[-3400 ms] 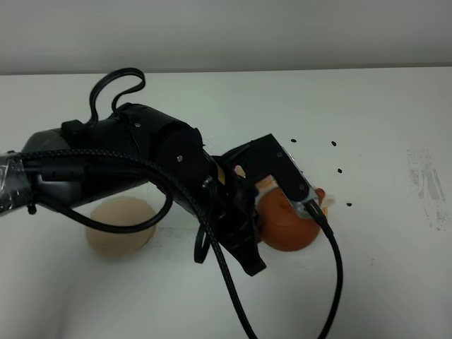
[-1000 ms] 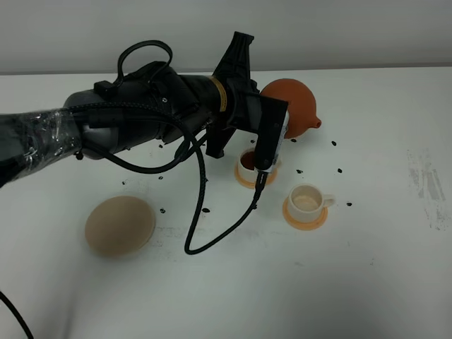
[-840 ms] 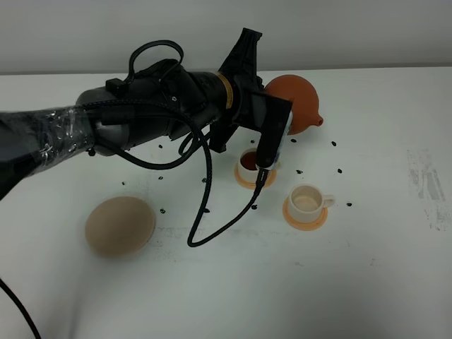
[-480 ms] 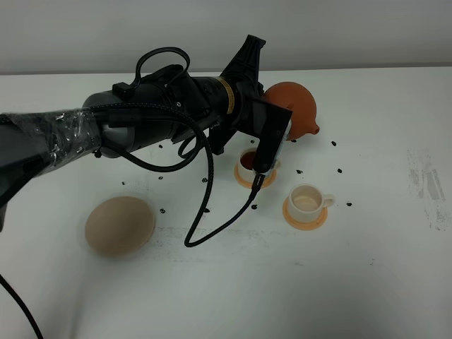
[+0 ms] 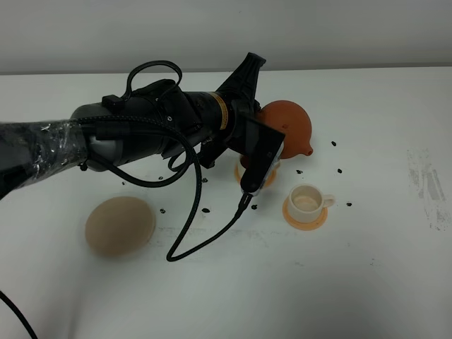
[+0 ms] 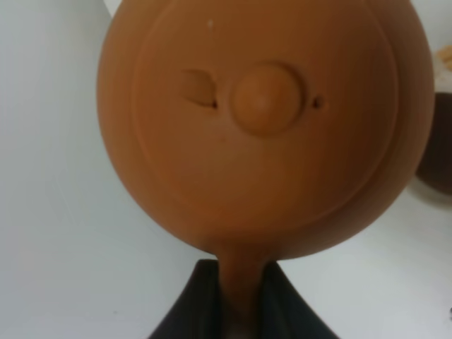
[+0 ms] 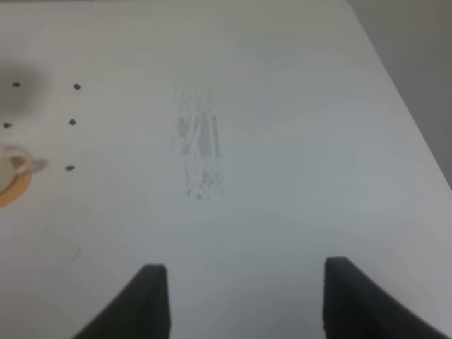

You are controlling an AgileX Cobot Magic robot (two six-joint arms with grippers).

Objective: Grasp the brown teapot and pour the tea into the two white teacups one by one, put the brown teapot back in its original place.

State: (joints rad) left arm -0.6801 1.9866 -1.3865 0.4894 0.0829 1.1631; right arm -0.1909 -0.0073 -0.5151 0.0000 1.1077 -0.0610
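The brown teapot hangs above the table at mid-back, its spout pointing right and slightly down. My left gripper is shut on its handle; the lid and knob fill the left wrist view. One white teacup sits on an orange coaster, right of and nearer than the pot. The other teacup is almost hidden behind my left wrist; only parts of it and its coaster show. The beige plate lies bare at the front left. My right gripper is open over bare table.
Small dark specks dot the table around the cups. A scuffed grey patch marks the right side. The left arm's cable droops onto the table between plate and cups. The table's right edge is close.
The teapot has come down a little and toward the cups with the left arm. The cup with dark tea, visible a second ago, is now mostly covered by the wrist.
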